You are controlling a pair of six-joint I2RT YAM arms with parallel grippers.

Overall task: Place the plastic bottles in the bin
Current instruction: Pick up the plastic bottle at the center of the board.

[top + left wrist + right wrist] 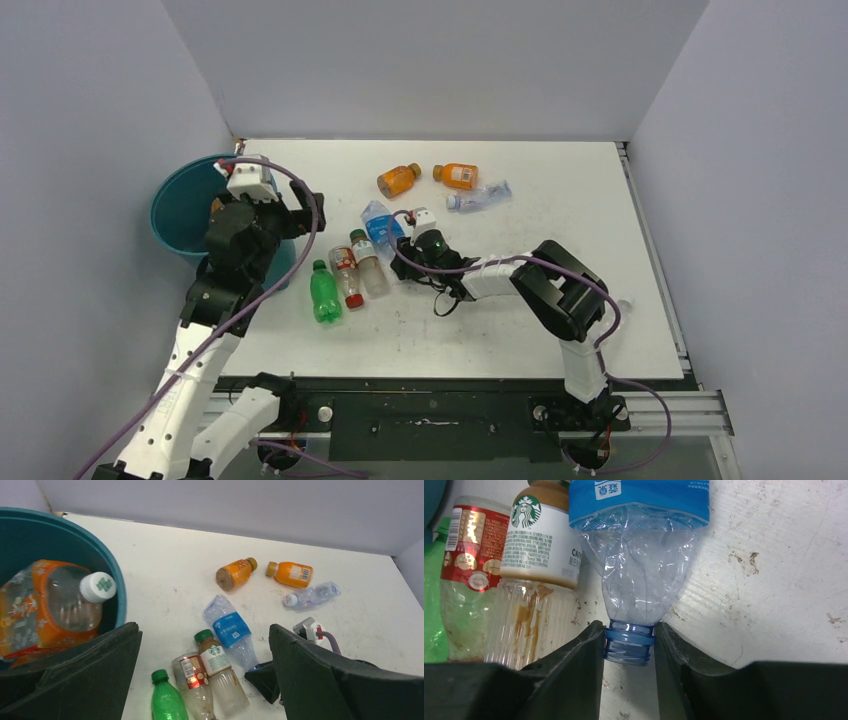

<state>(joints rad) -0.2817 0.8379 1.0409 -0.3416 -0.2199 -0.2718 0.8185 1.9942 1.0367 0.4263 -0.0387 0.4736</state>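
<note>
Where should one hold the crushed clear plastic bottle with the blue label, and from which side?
Grip the crushed clear bottle by its stiff threaded neck, coming from the mouth end: it lies flat and its body is crumpled, likely soft.

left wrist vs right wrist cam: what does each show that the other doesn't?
Left wrist only: the bin with an orange-labelled bottle inside, two orange bottles and a clear bottle farther out. Right wrist only: the grip itself, right fingers closed on the capless neck of the blue-label bottle. Both: that bottle, the Starbucks bottle, the red-label bottle.
</note>
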